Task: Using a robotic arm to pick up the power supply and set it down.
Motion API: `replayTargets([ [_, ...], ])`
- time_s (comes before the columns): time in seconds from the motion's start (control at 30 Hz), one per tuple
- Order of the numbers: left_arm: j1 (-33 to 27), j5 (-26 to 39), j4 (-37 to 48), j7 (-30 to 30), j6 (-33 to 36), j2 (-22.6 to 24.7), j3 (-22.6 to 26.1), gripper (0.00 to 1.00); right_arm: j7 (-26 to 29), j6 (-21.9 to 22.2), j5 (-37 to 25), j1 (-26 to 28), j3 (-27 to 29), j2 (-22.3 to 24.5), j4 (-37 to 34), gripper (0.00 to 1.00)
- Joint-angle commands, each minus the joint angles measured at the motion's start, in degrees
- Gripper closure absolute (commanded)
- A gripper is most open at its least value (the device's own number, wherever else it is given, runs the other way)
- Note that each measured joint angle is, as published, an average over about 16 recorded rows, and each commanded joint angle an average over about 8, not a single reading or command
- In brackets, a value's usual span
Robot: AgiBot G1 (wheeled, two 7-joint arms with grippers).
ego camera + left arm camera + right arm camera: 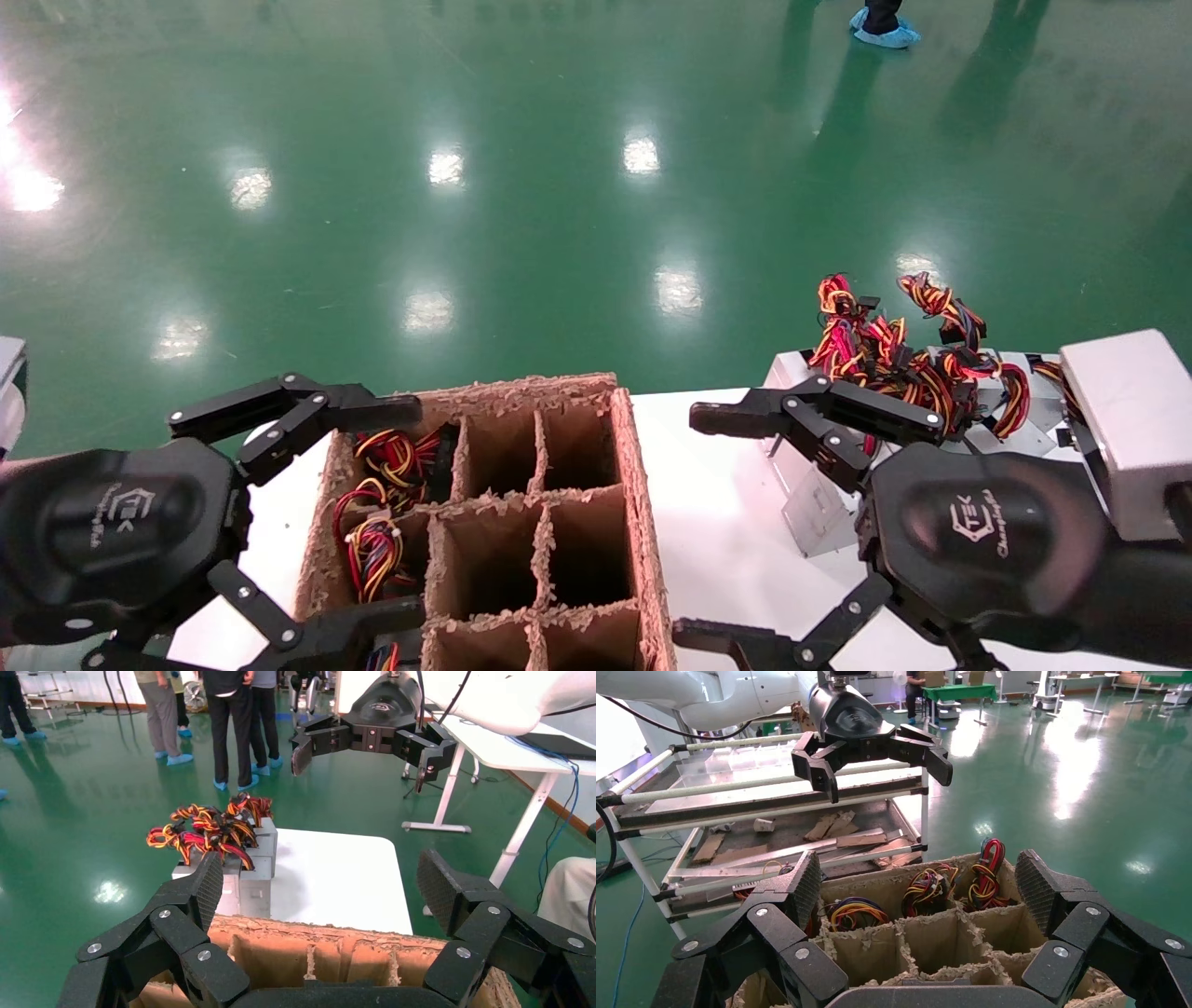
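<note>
Head view — carton (643,485) between pincers

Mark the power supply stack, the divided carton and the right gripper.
power supply stack (256,871), left wrist view, silver side face.
carton (643,485), head view, right outer wall.
right gripper (712,527), head view, midway between open fingertips.
</note>
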Motion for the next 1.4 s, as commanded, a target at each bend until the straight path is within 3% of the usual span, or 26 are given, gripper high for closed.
replayTargets([
  [0.03, 0.0, 0.0, 0.0, 0.0, 0.0, 0.0, 0.0, 0.36, 0.0, 0.0, 0.0, 0.0, 0.0, 0.0, 0.0, 0.0],
  [0.2, 0.0, 0.0, 0.0, 0.0, 0.0, 0.0, 0.0, 0.98, 0.0, 0.0, 0.0, 0.0, 0.0, 0.0, 0.0, 0.0],
  [0.23, 0.0, 0.0, 0.0, 0.0, 0.0, 0.0, 0.0, 1.0, 0.0, 0.0, 0.0, 0.0, 0.0, 0.0, 0.0, 0.0],
  [0.73, 0.0, 0.0, 0.0, 0.0, 0.0, 0.0, 0.0, 1.0, -0.7, 1.06, -2.28, -0.45, -1.38, -1.76, -1.08, 0.0],
  [1.4, 0.0, 0.0, 0.0, 0.0, 0.0, 0.0, 0.0, 1.0, 4.22, 15.67, -22.97, 3.28, -14.49, -21.2, 2.04, 0.0],
])
